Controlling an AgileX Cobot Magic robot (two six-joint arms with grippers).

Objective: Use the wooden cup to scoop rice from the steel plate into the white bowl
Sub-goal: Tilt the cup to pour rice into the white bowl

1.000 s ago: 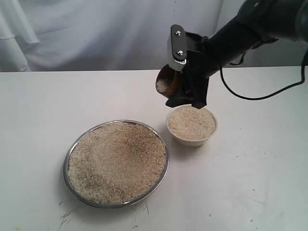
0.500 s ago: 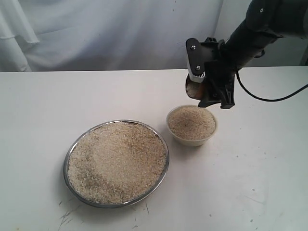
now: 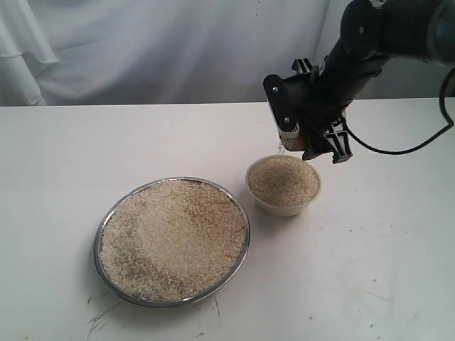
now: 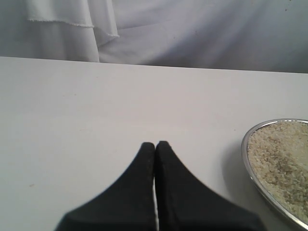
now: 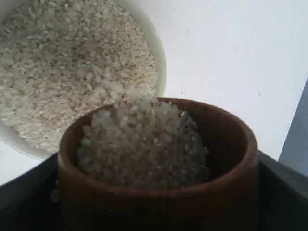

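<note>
Two jaws of the right gripper (image 3: 307, 129) stand wide and clamp the cup (image 5: 159, 207) by its sides. It hangs upper right of centre in the exterior view, just above the far rim of the bowl (image 3: 284, 206) and not touching it.

Cup: glossy red-brown wood, rounded barrel, thick lip, no handle. Stiff and light, but the polish looks slippery. The side pinch across the belly is the only sensible hold; I'd keep it firm through the tip.

The rice (image 5: 144, 144) in the cup is banked against the lip on the bowl side. Dry, loose, pale grains, so it should pour like coarse sand, go all at once past a certain tilt, and bounce off hard surfaces.

The bowl is cream-white, smooth-walled and already heaped close to its rim. Little room left, so spill over the edge is the main risk. It also looks light enough to skid if nudged.

The plate (image 3: 97, 245) is lower left of centre: shiny steel, shallow, thin raised rim, rice spread nearly edge to edge. It sits just beside the bowl; I can't tell if they touch.

The table (image 3: 384, 270) is matte white with scuffs. Behind it hangs white cloth (image 3: 142, 50).

The left gripper (image 4: 155, 144) has its black tips pressed together and holds nothing. It is over bare table, with the plate's edge nearby.
</note>
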